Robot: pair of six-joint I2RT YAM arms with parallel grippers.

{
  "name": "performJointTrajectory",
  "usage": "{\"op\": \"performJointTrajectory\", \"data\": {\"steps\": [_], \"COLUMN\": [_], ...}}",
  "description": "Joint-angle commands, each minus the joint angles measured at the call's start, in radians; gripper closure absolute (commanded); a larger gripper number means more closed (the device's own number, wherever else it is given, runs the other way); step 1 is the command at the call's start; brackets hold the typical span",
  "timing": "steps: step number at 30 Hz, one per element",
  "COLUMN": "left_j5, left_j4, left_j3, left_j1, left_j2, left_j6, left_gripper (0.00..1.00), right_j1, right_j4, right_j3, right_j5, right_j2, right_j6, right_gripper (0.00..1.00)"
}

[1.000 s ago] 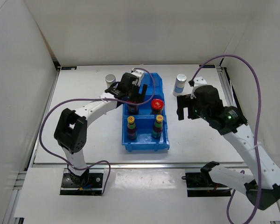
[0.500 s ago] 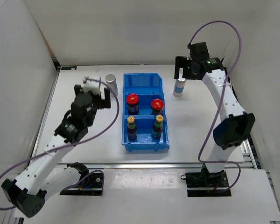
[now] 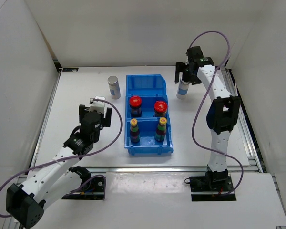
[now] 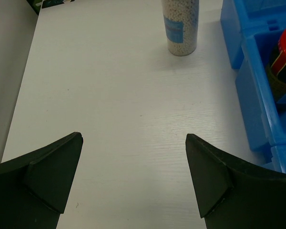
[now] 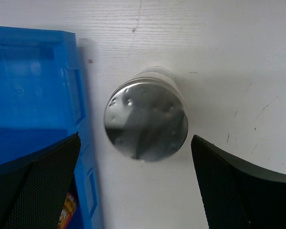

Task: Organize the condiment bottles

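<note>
A blue bin (image 3: 148, 83) holds two red-lidded jars (image 3: 135, 102) (image 3: 160, 106) in its middle section and two yellow-capped bottles (image 3: 133, 126) (image 3: 162, 124) in its near section. One silver-topped cylinder (image 3: 114, 86) stands on the table left of the bin and shows in the left wrist view (image 4: 181, 28). The other cylinder (image 3: 183, 88) stands right of the bin. My right gripper (image 3: 185, 75) is open above it, its silver top (image 5: 145, 121) just ahead of the fingers' gap (image 5: 136, 179). My left gripper (image 3: 95, 113) (image 4: 133, 176) is open and empty, short of the left cylinder.
The bin's far section has nothing in it. The bin wall (image 4: 257, 81) with a red-lidded jar (image 4: 283, 57) lies right of my left gripper. The bin edge (image 5: 33, 95) lies left of my right gripper. White walls close in the table on three sides.
My left arm has drawn back from the bin to the near left. My right arm has swung to the far right and now hangs over the right cylinder.
</note>
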Motion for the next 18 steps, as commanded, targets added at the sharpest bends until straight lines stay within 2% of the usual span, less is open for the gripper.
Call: {"op": "performJointTrajectory", "data": {"steps": [1, 4, 6, 8, 9, 12, 14, 16, 18], "left_j5": [-0.021, -0.011, -0.011, -0.011, -0.011, -0.031, -0.031, -0.040, -0.040], "left_j4": [0.018, 0.037, 0.038, 0.038, 0.038, 0.038, 0.038, 0.038, 0.038], "left_j3": [0.034, 0.023, 0.014, 0.014, 0.014, 0.014, 0.014, 0.014, 0.014], "left_j1": [-0.005, -0.005, -0.005, -0.005, -0.005, -0.005, -0.005, -0.005, -0.005], "left_j2": [0.023, 0.012, 0.003, -0.006, -0.006, -0.006, -0.006, 0.003, 0.003], "left_j6": [-0.008, -0.008, -0.008, -0.008, -0.008, -0.008, -0.008, -0.008, -0.008], "left_gripper": [0.00, 0.00, 0.00, 0.00, 0.00, 0.00, 0.00, 0.00, 0.00], "right_j1": [-0.006, -0.015, -0.024, -0.033, -0.033, -0.033, -0.033, 0.017, 0.054], "right_j4": [0.051, 0.051, 0.051, 0.051, 0.051, 0.051, 0.063, 0.091, 0.126], "right_j3": [0.043, 0.086, 0.108, 0.123, 0.123, 0.111, 0.071, 0.038, 0.011], "right_j5": [-0.019, -0.019, -0.019, -0.019, -0.019, -0.019, 0.001, 0.044, 0.063], "right_j2": [0.031, 0.092, 0.125, 0.140, 0.140, 0.111, 0.039, -0.022, -0.107], "right_j6": [0.001, -0.017, -0.018, -0.027, -0.027, -0.027, -0.036, -0.056, -0.097], "right_gripper": [0.00, 0.00, 0.10, 0.26, 0.38, 0.61, 0.68, 0.73, 0.74]}}
